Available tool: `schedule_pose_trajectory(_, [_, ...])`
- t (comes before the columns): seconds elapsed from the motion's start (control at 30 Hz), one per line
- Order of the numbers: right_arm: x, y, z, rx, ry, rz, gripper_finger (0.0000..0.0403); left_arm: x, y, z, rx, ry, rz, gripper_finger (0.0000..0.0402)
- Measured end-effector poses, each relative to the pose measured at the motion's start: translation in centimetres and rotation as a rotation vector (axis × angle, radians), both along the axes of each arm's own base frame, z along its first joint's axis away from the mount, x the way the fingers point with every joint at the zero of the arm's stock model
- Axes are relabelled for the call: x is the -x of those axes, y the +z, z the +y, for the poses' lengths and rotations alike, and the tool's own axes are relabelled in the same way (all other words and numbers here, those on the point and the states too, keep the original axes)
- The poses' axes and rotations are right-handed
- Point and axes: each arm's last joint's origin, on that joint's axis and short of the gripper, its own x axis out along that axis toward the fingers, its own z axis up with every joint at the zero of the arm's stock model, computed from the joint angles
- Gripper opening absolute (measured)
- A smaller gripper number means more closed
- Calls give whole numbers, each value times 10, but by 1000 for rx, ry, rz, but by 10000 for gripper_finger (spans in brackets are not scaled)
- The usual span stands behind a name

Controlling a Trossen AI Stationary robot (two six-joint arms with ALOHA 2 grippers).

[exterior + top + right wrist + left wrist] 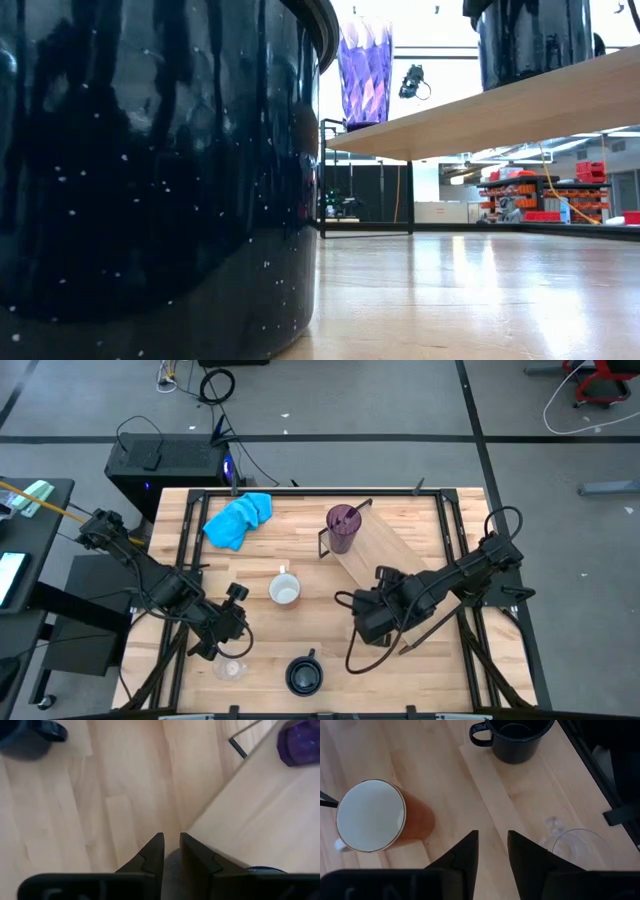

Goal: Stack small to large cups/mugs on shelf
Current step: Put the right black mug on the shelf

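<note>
left gripper (492, 834): I'm seeing it hovering well above the counter (420, 670), fingers (465, 850) standing a narrow gap apart, nothing between them.
right gripper (171, 835): I'm reading its fingers (200, 852) as standing narrow near the rim of the dark mug on the shelf (530, 40); only a sliver of that rim is showing beside one finger in the right wrist view.
shelf (395, 560): lying at an angle across the counter, its near end sitting under the right fingers, its far end running away from them.
purple tumbler (343, 525): standing upright on the far end of the shelf, well ahead of the right fingers.
white mug (370, 815): sitting upright on the counter, mouth up, near the left fingers and off to one side of them.
clear glass (575, 850): sitting on the counter just beside the left fingers, on the side opposite the white mug.
second dark mug (515, 737): standing upright on the counter ahead of the left fingers, handle showing, well apart from both grippers; it's filling most of the low view.
blue cloth (238, 520): lying crumpled at the far side of the counter, well apart from both sets of fingers.
</note>
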Motion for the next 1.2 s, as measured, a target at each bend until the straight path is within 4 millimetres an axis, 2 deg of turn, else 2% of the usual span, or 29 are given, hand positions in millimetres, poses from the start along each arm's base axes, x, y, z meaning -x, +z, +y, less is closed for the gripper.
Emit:
schedule_pose_trajectory(0.5, [6,0,-5,103,56,61,44,0,0,0,10,16,0,114])
schedule_pose_trajectory(0.73, [10,5,-6,125,78,42,34,-5,3,0,-21,49,-90,114])
schedule_pose_trajectory(0.93, [29,13,-15,116,10,-9,22,-5,3,0,12,97,-82,116])
schedule_pose_trajectory(1.2, [54,2,-20,108,-17,-17,15,-5,3,0,12,98,-81,112])
